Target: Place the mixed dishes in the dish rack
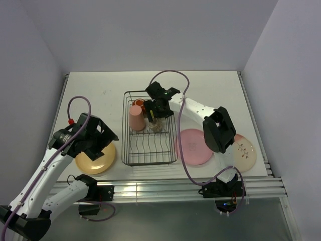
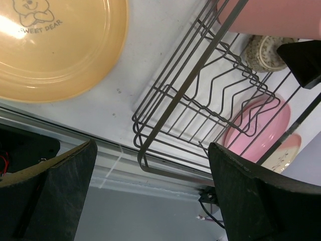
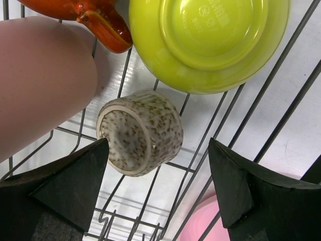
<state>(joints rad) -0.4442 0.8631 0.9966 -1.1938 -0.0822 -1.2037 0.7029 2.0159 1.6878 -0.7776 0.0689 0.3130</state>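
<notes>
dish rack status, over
Left pincer open, right pincer open above speckled bowl. Tumbler, cup, lime bowl also in dish rack. Yellow plate, pink plate, patterned plate on table. Nothing blocking.

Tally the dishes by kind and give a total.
Plates: 3 (yellow-orange plate, pink plate, pink-and-cream plate)
Bowls: 2 (lime-green bowl, tan bowl)
Tumblers: 1 (pink tumbler)
Handled cups: 1 (red-orange cup)
Total: 7

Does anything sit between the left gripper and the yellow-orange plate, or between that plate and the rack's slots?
Nothing visible. The open left gripper hangs by the bare yellow-orange plate, just left of the dish rack. The near slots are empty; tumbler and right gripper occupy its far end.
</notes>
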